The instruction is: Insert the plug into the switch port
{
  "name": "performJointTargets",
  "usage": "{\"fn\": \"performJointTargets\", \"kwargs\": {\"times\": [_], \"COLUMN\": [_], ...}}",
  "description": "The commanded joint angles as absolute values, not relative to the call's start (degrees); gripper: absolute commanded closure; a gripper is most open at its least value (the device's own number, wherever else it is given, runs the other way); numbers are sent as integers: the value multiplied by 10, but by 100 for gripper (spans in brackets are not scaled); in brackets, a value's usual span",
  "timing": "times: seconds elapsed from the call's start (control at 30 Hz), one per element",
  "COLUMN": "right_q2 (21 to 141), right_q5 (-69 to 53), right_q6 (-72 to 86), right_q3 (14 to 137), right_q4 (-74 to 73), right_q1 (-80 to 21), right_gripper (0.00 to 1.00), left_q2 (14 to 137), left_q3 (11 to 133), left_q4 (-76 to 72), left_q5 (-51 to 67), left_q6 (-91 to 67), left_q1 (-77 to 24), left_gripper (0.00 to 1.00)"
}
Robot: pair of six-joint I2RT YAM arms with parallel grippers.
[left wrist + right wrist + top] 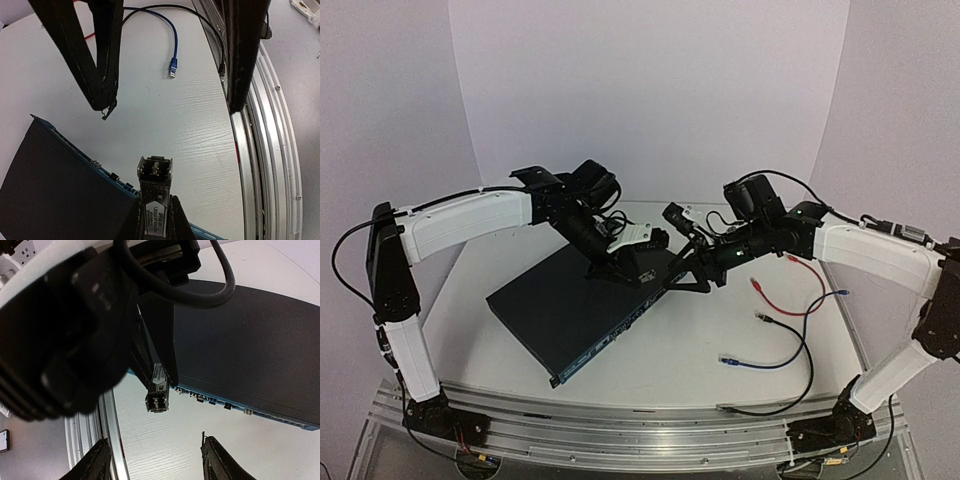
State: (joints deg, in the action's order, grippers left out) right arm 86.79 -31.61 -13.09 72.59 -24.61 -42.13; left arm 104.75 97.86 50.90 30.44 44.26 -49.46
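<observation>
The switch point(570, 310) is a flat dark box lying aslant on the table, with its socket face point(240, 407) along a blue-edged long side. The plug point(155, 175), a small metal module with a white label, sticks out from my left gripper point(154, 202), which is shut on it just past the switch's socket edge. In the right wrist view the plug point(157, 390) hangs in the air beside that face, not in any socket. My right gripper point(155, 455) is open right by it, fingers point(100, 65) apart, holding nothing.
Loose cables lie on the table's right half: a blue one point(770, 355) with its connector point(173, 67), a red one point(785, 290) and a black one point(800, 375). An aluminium rail point(620, 425) runs along the near edge. White walls close in the back.
</observation>
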Motion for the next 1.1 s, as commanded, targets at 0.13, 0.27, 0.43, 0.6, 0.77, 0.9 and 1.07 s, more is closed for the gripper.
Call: {"fn": "performJointTargets", "kwargs": {"times": [0.13,0.27,0.43,0.6,0.77,0.9,1.07], "right_q2": [902,913,917,917,922,927,934], "right_q5": [-323,-327,-333,-330,-339,-337,-339], "right_q6": [-151,-150,-151,-152,-151,-152,-149], "right_q3": [767,767,764,756,758,759,761], "right_q4": [-193,-188,-188,-190,-192,-195,-200], "right_q1": [-436,-439,-440,-439,-439,-439,-439], "right_gripper": [46,49,55,56,69,67,69], "left_q2": [1074,1080,1078,1076,1075,1074,1067], "left_q3": [1036,1049,1054,1054,1054,1055,1053], "left_q4": [540,540,539,537,537,533,516], "left_q5": [308,312,325,325,324,318,315], "left_q6": [422,416,412,407,404,402,393], "left_q1": [-507,-511,-512,-512,-512,-512,-511], "left_gripper": [100,100,100,100,100,100,100]}}
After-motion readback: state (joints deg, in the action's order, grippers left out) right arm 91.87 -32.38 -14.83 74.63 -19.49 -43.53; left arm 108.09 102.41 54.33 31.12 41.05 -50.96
